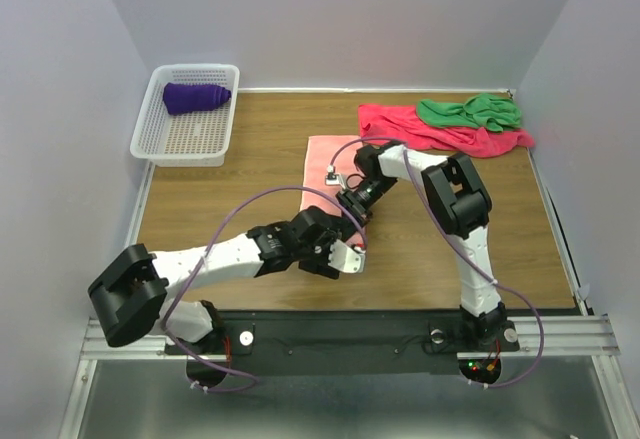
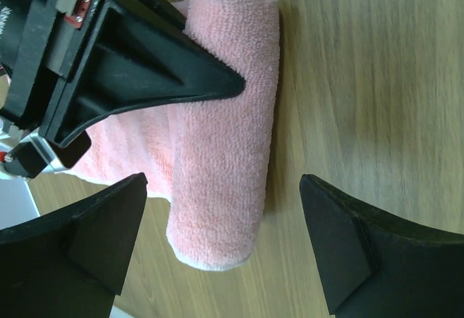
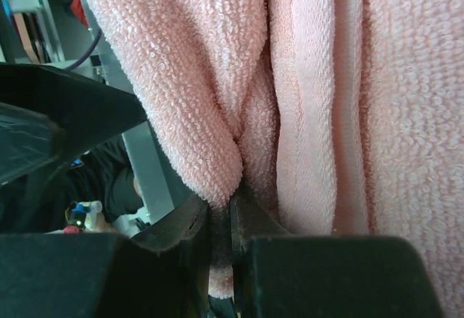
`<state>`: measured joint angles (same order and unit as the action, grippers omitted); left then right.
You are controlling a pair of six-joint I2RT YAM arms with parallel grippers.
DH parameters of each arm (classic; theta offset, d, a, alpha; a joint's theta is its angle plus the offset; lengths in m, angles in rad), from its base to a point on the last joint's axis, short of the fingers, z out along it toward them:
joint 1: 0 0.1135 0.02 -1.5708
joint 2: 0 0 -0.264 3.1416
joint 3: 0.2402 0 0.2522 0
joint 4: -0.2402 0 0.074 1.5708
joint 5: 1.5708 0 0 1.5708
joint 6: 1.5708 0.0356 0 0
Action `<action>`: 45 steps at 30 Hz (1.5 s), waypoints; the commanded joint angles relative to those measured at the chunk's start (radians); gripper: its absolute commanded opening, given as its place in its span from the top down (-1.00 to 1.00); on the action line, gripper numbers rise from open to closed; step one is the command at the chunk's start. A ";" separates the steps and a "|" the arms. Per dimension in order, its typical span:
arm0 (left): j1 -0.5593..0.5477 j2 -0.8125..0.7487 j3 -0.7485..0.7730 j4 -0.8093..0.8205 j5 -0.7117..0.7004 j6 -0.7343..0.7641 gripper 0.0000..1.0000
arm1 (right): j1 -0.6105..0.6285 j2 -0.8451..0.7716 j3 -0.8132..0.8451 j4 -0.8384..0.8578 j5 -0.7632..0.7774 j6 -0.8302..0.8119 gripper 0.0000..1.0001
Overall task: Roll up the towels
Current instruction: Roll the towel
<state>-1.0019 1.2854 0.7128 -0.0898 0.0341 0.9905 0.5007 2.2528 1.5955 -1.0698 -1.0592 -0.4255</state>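
Right claw (image 3: 222, 213) pinching salmon-pink towel (image 3: 326, 79), left claw (image 2: 222, 191) spread

Basket (image 1: 195, 137): white mesh, far left of the tabletop (image 1: 220, 179), holding a rolled purple towel (image 1: 196, 97)
Far right: green towel (image 1: 470, 112) crumpled on crimson towel (image 1: 395, 121)
Centre: salmon-pink towel (image 1: 322, 159), both arms at its near end

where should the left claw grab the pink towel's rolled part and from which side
I'd grip the pink towel across its rolled part, at the free end, with the open left claw straddling it from that end, one finger each side. The roll lies flat like a cylinder, and the right claw pinches a fold farther along.
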 commanded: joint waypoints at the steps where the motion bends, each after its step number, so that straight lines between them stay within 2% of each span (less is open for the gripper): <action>1: -0.012 0.049 -0.013 0.085 -0.060 0.033 -0.97 | -0.008 0.024 0.049 -0.064 -0.044 -0.025 0.69; 7: -0.009 0.120 -0.056 0.179 -0.083 0.092 -0.97 | -0.010 0.047 0.072 -0.114 -0.061 -0.061 0.63; 9: -0.007 0.144 -0.047 0.185 -0.091 0.088 -0.90 | -0.010 0.053 0.075 -0.125 -0.062 -0.067 0.62; 12: -0.001 0.199 -0.021 0.170 -0.091 0.088 -0.90 | -0.010 0.054 0.081 -0.140 -0.055 -0.079 0.58; 14: 0.022 0.229 -0.001 0.138 -0.091 0.088 -0.90 | -0.010 0.053 0.083 -0.145 -0.048 -0.084 0.46; 15: 0.035 0.235 0.019 0.107 -0.091 0.088 -0.90 | -0.014 0.045 0.086 -0.145 -0.041 -0.087 0.30; 16: 0.046 0.236 0.028 0.092 -0.092 0.088 -0.90 | -0.016 0.041 0.087 -0.145 -0.035 -0.088 0.30; 17: 0.058 0.239 0.043 0.078 0.023 0.007 -0.10 | -0.019 0.034 0.092 -0.145 -0.030 -0.090 0.00; 19: 0.066 0.233 0.057 0.000 0.085 -0.010 -0.04 | -0.042 0.010 0.127 -0.142 -0.001 -0.088 -0.46; 21: 0.068 0.223 0.077 -0.074 0.128 -0.024 -0.04 | -0.086 -0.007 0.171 -0.142 0.014 -0.079 -0.67; 23: 0.069 0.218 0.100 -0.125 0.186 -0.035 -0.04 | -0.135 -0.030 0.248 -0.140 0.039 -0.064 -0.77; 28: 0.086 0.255 0.152 -0.235 0.246 -0.036 0.06 | -0.209 -0.067 0.357 -0.134 0.074 -0.039 -0.80; 32: 0.126 0.345 0.316 -0.395 0.353 -0.024 0.10 | -0.276 -0.168 0.356 -0.105 0.084 -0.038 -0.81; 35: 0.172 0.446 0.416 -0.525 0.429 -0.027 0.09 | -0.318 -0.261 0.288 -0.059 0.096 -0.039 -0.82; 36: 0.186 0.475 0.491 -0.560 0.450 -0.023 0.10 | -0.333 -0.304 0.265 -0.047 0.108 -0.044 -0.83; 42: 0.288 0.721 0.769 -0.845 0.592 0.026 0.07 | -0.338 -0.602 0.069 0.031 0.245 -0.090 -0.86; 45: 0.318 0.827 0.873 -0.916 0.627 0.068 0.04 | -0.338 -0.731 -0.011 0.048 0.271 -0.105 -0.86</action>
<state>-0.7185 2.0235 1.4971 -0.8192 0.5816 0.9966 0.1585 1.6390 1.6478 -1.0805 -0.8543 -0.4946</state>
